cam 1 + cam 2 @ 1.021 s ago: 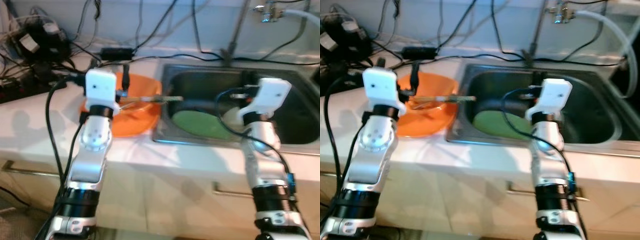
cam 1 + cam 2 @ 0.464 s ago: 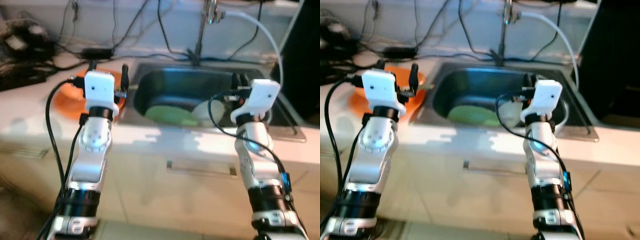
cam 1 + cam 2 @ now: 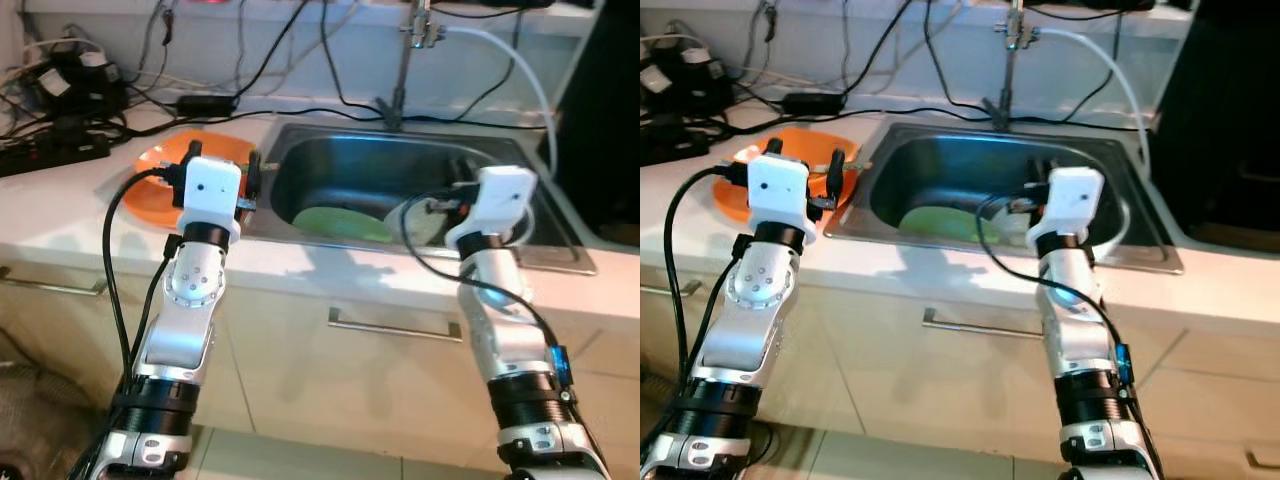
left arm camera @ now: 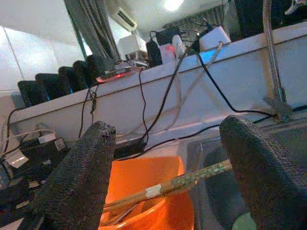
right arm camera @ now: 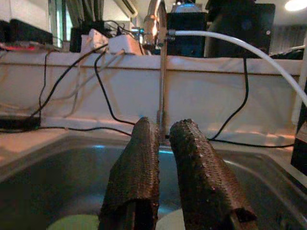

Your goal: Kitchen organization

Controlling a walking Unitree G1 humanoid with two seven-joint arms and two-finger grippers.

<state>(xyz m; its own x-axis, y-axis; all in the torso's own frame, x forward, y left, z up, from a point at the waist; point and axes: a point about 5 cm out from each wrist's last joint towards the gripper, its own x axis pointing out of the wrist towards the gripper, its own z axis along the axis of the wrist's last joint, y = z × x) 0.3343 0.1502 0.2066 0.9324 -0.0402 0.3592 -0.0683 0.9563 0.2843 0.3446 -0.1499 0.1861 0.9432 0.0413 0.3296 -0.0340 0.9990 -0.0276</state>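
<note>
An orange bowl (image 3: 168,180) sits on the white counter left of the steel sink (image 3: 400,165). Wooden chopsticks (image 4: 184,181) rest across the bowl's rim (image 4: 144,179), pointing toward the sink. My left gripper (image 4: 168,158) hovers at the bowl's near side, open, with its fingers wide apart on either side of the chopsticks and not touching them. A green plate (image 3: 340,222) lies in the sink beside a white bowl (image 3: 415,218). Over the sink's front right, my right gripper (image 5: 165,125) is shut with nothing in it.
A faucet (image 3: 405,50) with a white hose (image 3: 515,65) stands behind the sink. Power strips and tangled cables (image 3: 60,110) crowd the counter's back left. A dark appliance (image 3: 615,110) stands at the right. Cupboard fronts with handles (image 3: 385,328) run below the counter.
The whole picture has shifted: the camera has drawn back, so more of the counter front and cupboards shows. Both arms keep much the same pose before the bowl and sink.
</note>
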